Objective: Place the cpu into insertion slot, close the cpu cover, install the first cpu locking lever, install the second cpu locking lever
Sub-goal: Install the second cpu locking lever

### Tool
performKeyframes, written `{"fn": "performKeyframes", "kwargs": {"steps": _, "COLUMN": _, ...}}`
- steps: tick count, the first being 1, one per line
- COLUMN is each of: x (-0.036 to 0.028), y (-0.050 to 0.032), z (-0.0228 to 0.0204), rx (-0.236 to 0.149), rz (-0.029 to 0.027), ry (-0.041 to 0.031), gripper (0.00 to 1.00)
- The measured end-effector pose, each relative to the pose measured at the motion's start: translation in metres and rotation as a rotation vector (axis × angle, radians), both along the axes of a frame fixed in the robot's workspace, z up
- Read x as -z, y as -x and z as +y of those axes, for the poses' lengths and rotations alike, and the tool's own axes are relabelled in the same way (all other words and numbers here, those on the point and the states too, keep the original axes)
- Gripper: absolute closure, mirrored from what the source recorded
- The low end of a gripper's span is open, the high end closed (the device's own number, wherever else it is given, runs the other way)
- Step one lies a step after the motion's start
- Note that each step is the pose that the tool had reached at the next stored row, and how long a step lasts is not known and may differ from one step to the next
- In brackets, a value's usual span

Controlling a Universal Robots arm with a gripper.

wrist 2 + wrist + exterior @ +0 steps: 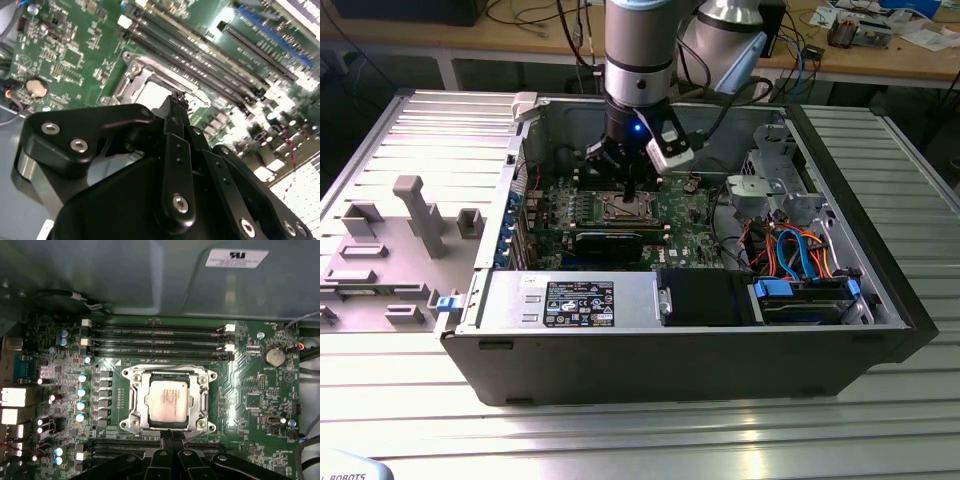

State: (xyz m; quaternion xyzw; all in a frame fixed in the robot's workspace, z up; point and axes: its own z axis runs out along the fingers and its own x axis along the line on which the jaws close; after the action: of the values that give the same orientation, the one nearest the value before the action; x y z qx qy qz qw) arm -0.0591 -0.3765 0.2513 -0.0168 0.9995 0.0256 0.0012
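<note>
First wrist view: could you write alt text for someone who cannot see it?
A small silver-grey square cpu sits in the silvery-rimmed insertion slot of a green motherboard, framed by the thin metal cpu cover. The black gripper hovers at the slot's edge, beside long dark memory slots.

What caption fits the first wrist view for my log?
End effector poised at the socket edge, cpu seated in the insertion slot under the closed cpu cover.

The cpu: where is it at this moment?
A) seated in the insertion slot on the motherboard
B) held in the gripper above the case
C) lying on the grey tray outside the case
A: in the first wrist view the cpu lies flat inside the insertion slot, framed by silvery metal.
</note>
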Motion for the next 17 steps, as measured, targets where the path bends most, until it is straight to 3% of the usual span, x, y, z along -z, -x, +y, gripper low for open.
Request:
{"fn": "performKeyframes", "kwargs": {"steps": 2, "x": 0.0007, "y": 0.0031, "z": -0.0087, "rx": 0.000, "rz": 0.0000, "ry": -0.0056, "gripper": 0.89}}
{"fn": "performKeyframes", "kwargs": {"steps": 8, "x": 0.0019, "y": 0.0137, "z": -0.0194, "rx": 0.000, "rz": 0.0000, "ry": -0.0284, "gripper": 0.89}}
{"fn": "performKeyframes", "kwargs": {"steps": 17, "x": 0.0029, "y": 0.0146, "z": -0.0197, "rx": 0.000, "rz": 0.0000, "ry": -0.0294, "gripper": 0.89}}
